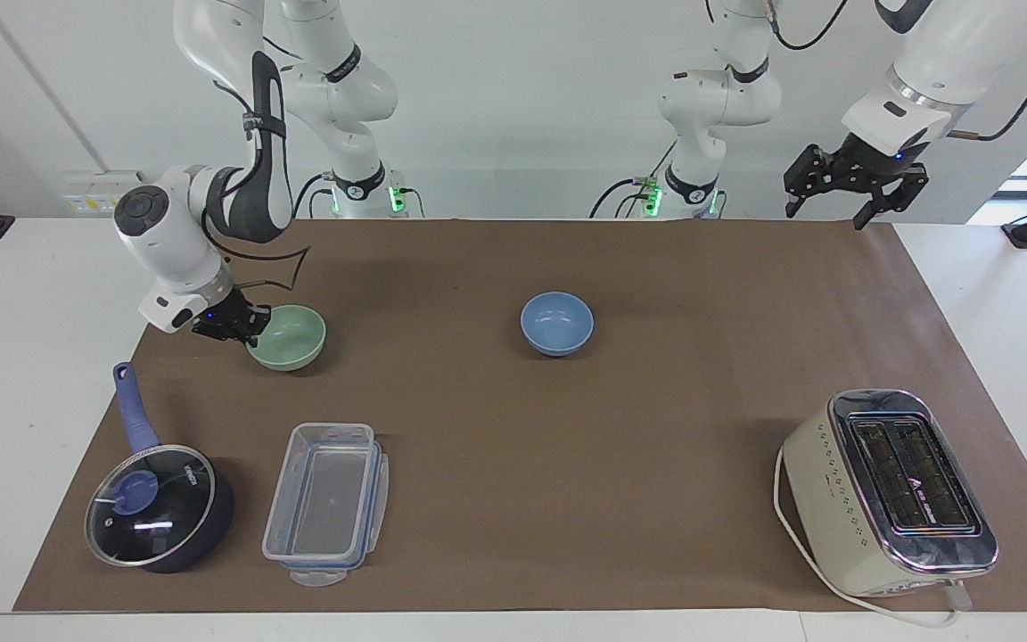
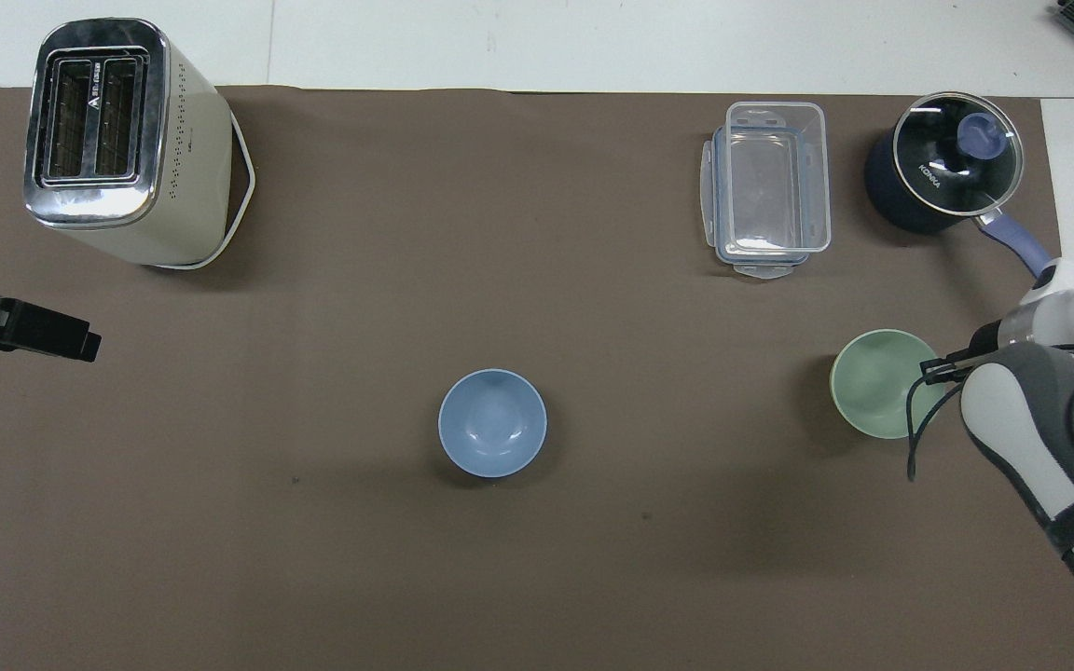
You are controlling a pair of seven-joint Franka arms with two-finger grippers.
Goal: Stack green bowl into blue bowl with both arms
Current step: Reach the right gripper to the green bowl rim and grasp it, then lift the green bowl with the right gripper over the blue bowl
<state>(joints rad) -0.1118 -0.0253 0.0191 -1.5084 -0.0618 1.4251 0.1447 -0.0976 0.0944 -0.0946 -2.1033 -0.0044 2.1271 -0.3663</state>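
Note:
The pale green bowl [image 1: 289,337] [image 2: 880,384] is at the right arm's end of the brown mat. My right gripper [image 1: 253,323] [image 2: 932,371] is shut on the bowl's rim, on the side toward the mat's edge. The bowl looks tipped and just off the mat. The blue bowl [image 1: 556,323] [image 2: 492,435] sits upright and empty near the middle of the mat. My left gripper [image 1: 824,210] [image 2: 71,339] hangs open and empty, high over the mat's edge at the left arm's end, where that arm waits.
A cream toaster [image 1: 888,490] [image 2: 117,140] stands farther from the robots at the left arm's end. A clear lidded container [image 1: 326,504] [image 2: 770,186] and a dark-blue saucepan [image 1: 157,508] [image 2: 943,172] lie farther out than the green bowl.

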